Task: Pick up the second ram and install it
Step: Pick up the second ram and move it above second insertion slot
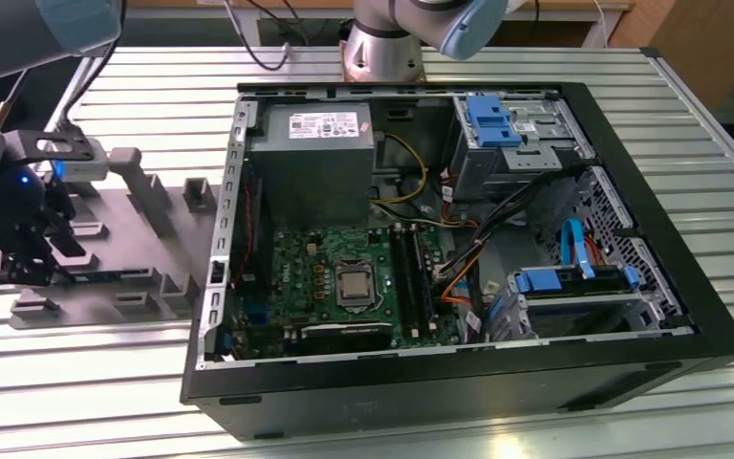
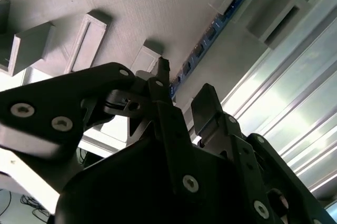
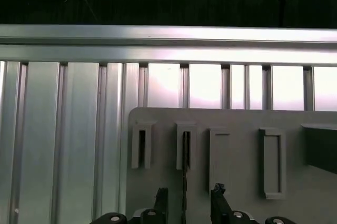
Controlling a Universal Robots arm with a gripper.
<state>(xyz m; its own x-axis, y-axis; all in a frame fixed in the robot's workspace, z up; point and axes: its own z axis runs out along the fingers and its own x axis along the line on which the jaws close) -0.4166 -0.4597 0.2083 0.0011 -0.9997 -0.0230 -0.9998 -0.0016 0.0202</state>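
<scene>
we see our jaws parted, straddling the second ram (image 3: 185, 155) that stands on edge in a slot of the grey holder (image 3: 239, 155) on the counter (image 3: 63, 129), gripping nothing.

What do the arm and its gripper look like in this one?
The arm is silver-grey metal with pale blue joint caps. The gripper is black, with two blocky fingers, angular linkages and bright screw heads. A small blue light glows near the wrist.
</scene>
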